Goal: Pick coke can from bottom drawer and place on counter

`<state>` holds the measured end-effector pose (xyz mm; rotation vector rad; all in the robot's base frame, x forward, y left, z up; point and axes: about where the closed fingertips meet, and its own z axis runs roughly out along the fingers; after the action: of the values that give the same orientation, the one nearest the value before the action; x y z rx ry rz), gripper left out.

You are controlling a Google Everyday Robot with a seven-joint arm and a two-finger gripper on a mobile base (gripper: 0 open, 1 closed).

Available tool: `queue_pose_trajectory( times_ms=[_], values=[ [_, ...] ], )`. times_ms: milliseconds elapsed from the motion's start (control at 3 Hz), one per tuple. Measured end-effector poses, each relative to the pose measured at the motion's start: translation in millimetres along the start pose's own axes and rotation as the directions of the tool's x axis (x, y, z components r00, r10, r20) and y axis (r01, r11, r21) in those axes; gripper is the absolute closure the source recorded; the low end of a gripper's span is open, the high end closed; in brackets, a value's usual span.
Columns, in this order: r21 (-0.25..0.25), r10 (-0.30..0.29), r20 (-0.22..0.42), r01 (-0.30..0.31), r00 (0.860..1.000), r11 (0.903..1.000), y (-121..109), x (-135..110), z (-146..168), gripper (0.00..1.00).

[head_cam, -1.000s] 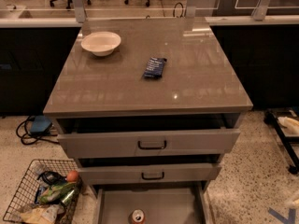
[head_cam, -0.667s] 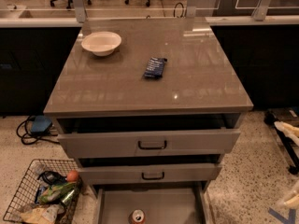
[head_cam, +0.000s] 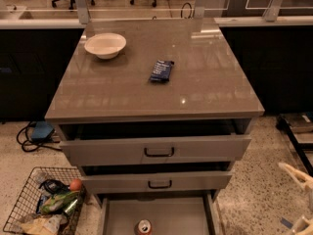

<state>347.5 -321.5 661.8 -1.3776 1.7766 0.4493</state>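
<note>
The coke can (head_cam: 143,227) stands upright on the flat grey floor of the open bottom drawer (head_cam: 176,213), at the bottom edge of the view, its silver top showing. The glossy grey-brown counter (head_cam: 122,89) tops the cabinet above it. My gripper (head_cam: 300,199) shows only as two pale fingers at the lower right edge, beside the cabinet and well right of the can. The fingers stand apart and hold nothing.
A white bowl (head_cam: 105,45) and a dark blue snack packet (head_cam: 161,70) lie on the counter. The two upper drawers (head_cam: 156,151) are slightly pulled out. A wire basket (head_cam: 41,207) of items sits on the floor at lower left. Cables (head_cam: 34,133) lie at left.
The pale gripper fingers have come further into view at the lower right edge, moving down. The can, drawers and counter items have not moved.
</note>
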Motion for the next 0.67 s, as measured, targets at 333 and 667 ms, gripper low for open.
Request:
queue_pose_trajectory(
  times_ms=[333,667],
  values=[
    [-0.004,0.021,0.038,-0.021,0.999,0.9998,23.4,40.5,23.1,0.0],
    [-0.048,0.096,0.087,-0.092,0.992,0.9946,49.9,94.8,65.7,0.0]
  ],
)
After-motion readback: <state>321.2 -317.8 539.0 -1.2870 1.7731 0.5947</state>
